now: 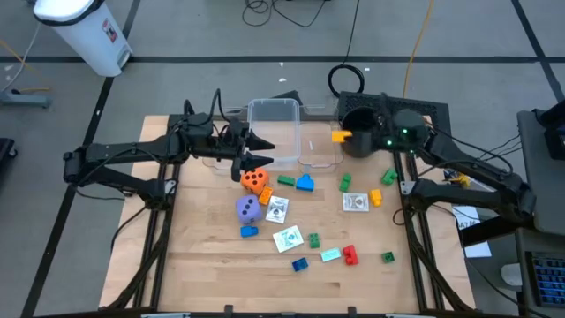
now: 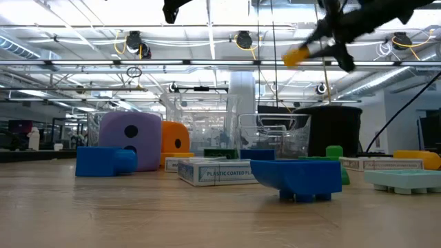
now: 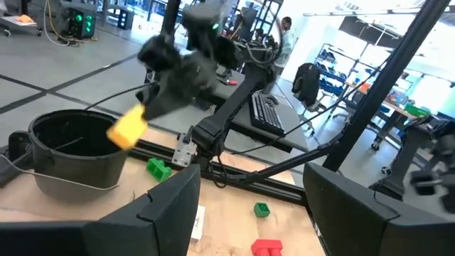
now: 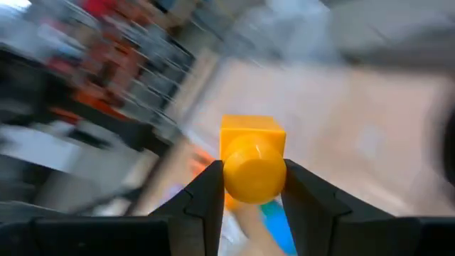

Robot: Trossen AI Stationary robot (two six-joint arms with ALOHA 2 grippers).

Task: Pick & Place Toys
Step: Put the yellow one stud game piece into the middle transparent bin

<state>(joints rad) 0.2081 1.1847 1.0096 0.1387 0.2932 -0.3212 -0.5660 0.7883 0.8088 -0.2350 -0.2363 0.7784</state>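
Wooden table (image 1: 212, 265), clear tub (image 1: 275, 124) beside black pot (image 1: 360, 132) (toys scattered)

In the low view a small white box (image 2: 215, 171) lies flat on the wooden tabletop (image 2: 138, 213), between the orange die (image 2: 175, 143) and the blue block (image 2: 296, 178). Along its front side it says "PLASTIC COATED" in dark letters, and the words run on behind the blue block. The cards have print in the high view, but it is too small to read.
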